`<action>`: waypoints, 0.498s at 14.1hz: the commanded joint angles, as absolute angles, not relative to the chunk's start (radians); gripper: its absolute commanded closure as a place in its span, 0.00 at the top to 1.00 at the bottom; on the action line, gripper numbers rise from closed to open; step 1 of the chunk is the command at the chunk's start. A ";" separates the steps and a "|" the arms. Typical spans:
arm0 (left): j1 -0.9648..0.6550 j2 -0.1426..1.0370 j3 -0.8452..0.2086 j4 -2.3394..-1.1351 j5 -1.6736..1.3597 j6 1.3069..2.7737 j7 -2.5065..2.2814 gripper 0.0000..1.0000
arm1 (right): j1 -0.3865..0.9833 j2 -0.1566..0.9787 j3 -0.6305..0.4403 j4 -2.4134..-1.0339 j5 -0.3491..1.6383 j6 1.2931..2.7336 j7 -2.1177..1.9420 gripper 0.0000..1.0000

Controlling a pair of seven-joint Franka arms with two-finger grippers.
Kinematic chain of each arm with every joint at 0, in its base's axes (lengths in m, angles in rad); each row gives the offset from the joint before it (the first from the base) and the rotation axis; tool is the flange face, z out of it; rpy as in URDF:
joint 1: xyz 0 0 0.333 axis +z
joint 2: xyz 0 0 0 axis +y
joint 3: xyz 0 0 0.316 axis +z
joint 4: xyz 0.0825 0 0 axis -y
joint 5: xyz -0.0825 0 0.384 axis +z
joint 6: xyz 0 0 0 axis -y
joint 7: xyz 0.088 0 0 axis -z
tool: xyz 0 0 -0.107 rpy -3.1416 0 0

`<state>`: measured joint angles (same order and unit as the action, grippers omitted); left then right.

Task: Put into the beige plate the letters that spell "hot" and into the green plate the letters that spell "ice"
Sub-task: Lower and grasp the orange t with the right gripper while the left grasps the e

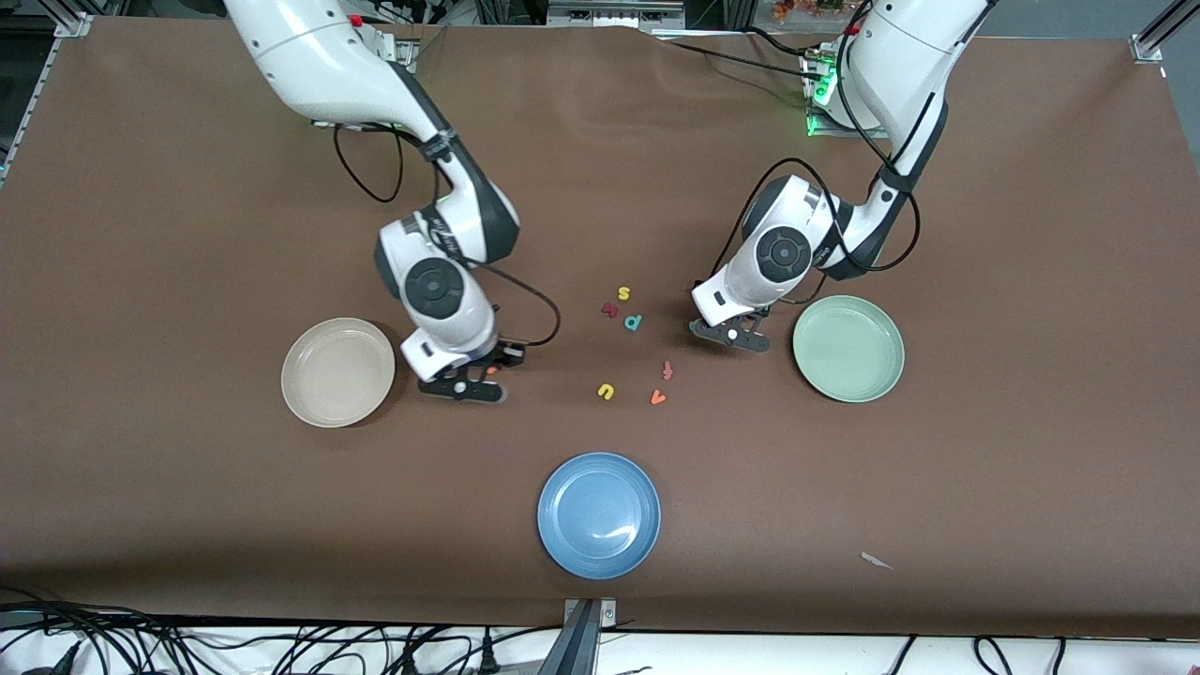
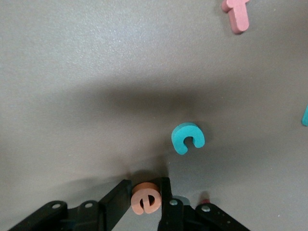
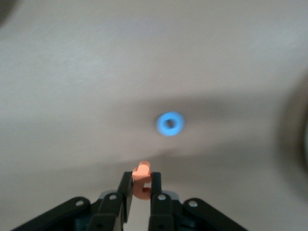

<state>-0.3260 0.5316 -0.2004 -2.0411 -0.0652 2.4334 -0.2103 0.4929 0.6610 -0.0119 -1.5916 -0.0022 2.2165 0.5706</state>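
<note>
Under left gripper [image 2: 147, 198] jaws pinch orange e [image 2: 144, 198]; right gripper [image 3: 140, 188] jaws pinch half-hidden orange t [image 3: 142, 179].

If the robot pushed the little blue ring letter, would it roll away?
Probably not: the blue o lies flat on the table, so it would likely slide. It looks like thick foam, so probably very light and a bit squashy. Stood on edge, it might roll.

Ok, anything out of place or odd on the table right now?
Only a small pale scrap lying on the table nearer the front camera than the green plate; it is no letter. Otherwise the left gripper holds the orange e and the right gripper the orange t.
</note>
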 commanded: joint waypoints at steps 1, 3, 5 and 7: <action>-0.314 0.489 -0.196 -2.011 -0.064 2.346 -0.207 0.20 | 0.483 0.603 -0.055 -1.617 0.018 2.158 0.461 0.00; -0.295 0.466 -0.189 -1.958 -0.064 2.257 -0.204 0.20 | 0.483 0.574 -0.104 -1.649 0.024 2.158 0.363 0.00; -0.261 0.466 -0.189 -1.889 -0.064 2.153 -0.163 0.20 | 0.482 0.546 -0.152 -1.689 0.028 2.161 0.283 0.00; -0.198 0.465 -0.187 -1.859 -0.064 2.123 -0.085 0.21 | 0.476 0.528 -0.193 -1.727 0.052 2.161 0.195 0.00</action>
